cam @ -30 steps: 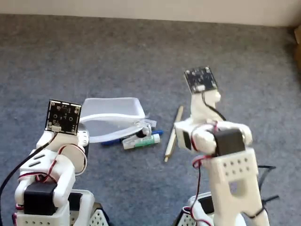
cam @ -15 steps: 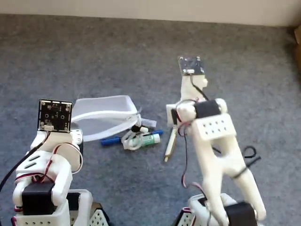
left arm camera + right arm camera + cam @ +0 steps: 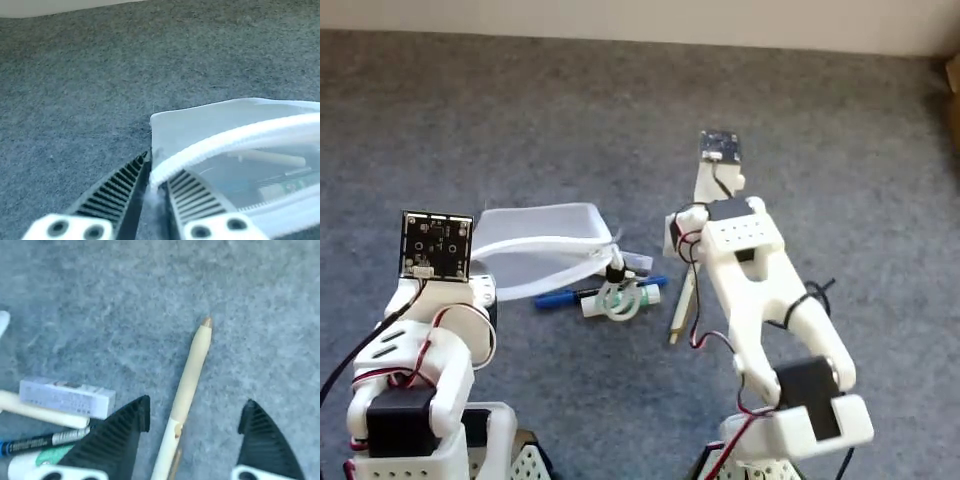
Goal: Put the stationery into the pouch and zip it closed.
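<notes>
From the high view, the translucent white pouch (image 3: 542,248) is lying on the grey carpet (image 3: 620,110), left of centre, with its mouth gaping toward the near side. Just near and right of it, a blue pen (image 3: 556,298) and a green-and-white tube (image 3: 646,296) are lying side by side. A cream pencil (image 3: 680,312) is lying to their right, running near to far. The left arm (image 3: 425,345) is sitting at the pouch's near left corner. The right arm (image 3: 752,265) is leaning out over the pencil.

In the left wrist view, the left gripper (image 3: 152,192) is pinching the pouch (image 3: 220,125) at the end of its zip edge, its two ribbed fingers (image 3: 114,192) pressing together on the fabric.

In the right wrist view, the right gripper (image 3: 196,407) is hanging with its fingers (image 3: 120,432) spread wide apart, gripping nothing. The pencil (image 3: 189,382) is lying on the carpet between them, nearer to one finger than to the other. Off to one side, a small white eraser block (image 3: 67,395), a white stick (image 3: 37,410), the blue pen (image 3: 40,442) and the tube (image 3: 27,462) are lying close together.
</notes>
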{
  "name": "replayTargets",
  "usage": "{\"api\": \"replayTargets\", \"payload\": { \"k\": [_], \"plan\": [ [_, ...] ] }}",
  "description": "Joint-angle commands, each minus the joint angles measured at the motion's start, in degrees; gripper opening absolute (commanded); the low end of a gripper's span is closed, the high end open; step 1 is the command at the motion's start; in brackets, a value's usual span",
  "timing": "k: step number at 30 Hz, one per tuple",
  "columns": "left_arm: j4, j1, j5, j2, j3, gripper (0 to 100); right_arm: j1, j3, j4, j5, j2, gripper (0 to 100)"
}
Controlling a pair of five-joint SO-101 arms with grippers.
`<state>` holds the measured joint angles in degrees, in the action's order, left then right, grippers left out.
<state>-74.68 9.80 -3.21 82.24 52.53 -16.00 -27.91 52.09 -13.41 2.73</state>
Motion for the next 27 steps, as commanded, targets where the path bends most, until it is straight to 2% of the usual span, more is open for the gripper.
{"api": "replayTargets", "payload": {
  "k": [1, 14, 21, 27],
  "plan": [
    [1.58, 1.10, 0.62, -0.22, -0.13, 1, 0.75, 0.66, -5.67, -1.14, -1.45, 22.1],
    [1.58, 1.19, 0.62, -0.13, 1.27, 1, 0.75, 2.95, -10.07, -1.05, -9.45, 21.7],
    [1.58, 1.19, 0.62, -0.13, 1.36, 1, 1.27, 12.26, -1.54, -1.05, -17.89, 21.3],
    [1.58, 1.19, 0.62, -0.13, 1.36, 1, 1.36, 22.11, 6.29, -0.79, -25.45, 9.8]
  ]
}}
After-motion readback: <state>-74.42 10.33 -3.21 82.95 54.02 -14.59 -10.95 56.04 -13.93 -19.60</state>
